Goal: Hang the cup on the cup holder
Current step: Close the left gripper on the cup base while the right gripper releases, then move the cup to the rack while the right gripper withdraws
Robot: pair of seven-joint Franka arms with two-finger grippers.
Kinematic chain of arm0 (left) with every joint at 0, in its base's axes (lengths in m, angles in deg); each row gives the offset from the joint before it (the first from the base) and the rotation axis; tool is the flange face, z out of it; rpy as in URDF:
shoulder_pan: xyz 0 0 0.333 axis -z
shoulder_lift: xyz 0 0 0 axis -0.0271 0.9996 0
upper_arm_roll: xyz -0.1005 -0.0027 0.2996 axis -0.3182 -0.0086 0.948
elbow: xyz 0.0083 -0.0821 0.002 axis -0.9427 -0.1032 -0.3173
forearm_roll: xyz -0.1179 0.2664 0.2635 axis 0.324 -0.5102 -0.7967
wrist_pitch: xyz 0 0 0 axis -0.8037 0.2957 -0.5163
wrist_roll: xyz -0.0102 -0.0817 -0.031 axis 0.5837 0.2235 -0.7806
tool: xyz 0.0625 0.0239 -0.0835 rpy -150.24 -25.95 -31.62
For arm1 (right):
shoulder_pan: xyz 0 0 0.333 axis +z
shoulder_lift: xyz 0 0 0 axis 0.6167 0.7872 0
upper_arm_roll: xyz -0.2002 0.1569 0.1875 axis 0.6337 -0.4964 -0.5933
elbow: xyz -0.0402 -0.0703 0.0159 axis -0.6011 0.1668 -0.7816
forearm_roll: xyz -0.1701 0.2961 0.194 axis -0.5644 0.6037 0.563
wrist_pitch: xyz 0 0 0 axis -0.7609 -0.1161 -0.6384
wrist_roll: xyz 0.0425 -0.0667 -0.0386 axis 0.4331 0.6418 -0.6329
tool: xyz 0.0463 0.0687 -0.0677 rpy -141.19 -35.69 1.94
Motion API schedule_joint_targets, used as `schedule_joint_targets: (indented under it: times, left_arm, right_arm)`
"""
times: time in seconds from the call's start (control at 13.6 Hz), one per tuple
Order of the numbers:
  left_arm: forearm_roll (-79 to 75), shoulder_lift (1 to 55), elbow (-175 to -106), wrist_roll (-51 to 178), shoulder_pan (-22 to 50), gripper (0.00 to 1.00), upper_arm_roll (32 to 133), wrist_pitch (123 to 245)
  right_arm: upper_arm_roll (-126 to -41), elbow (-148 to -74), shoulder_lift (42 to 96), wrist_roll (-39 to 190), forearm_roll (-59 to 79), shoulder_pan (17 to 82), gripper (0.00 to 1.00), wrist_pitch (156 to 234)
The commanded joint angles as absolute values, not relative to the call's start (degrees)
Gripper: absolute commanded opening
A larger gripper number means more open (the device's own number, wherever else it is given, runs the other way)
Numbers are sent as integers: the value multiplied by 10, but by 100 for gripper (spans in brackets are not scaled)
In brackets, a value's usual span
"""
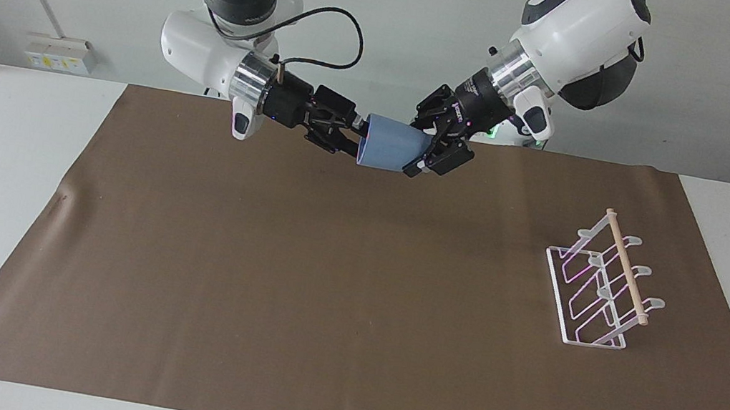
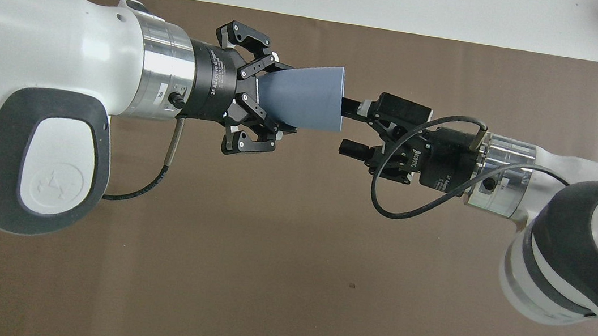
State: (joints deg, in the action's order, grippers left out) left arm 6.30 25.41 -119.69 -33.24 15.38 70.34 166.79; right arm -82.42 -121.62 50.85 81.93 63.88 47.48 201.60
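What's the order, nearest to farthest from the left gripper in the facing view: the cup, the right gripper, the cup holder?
1. The cup: held at its narrow base by the left gripper, up over the brown mat.
2. The right gripper: at the cup's rim end, fingers open, off the cup.
3. The cup holder: standing on the mat toward the left arm's end of the table.
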Motion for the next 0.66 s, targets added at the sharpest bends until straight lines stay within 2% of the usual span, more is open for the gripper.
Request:
schedule_joint_targets:
  times: [0.0, 0.15, 0.59]
  left_arm:
    - [38, 244, -1204, -345, 142, 0, 704, 1660]
    - [34, 240, -1213, -343, 122, 0, 705, 1647]
    - [-121, 232, -1229, -333, 106, 0, 705, 1637]
  right_arm:
    - [-826, -1217, 494, 829, 579, 472, 100, 2026]
    - [-825, -1217, 486, 829, 516, 469, 100, 2020]
    - [-825, -1201, 484, 829, 243, 469, 100, 2006]
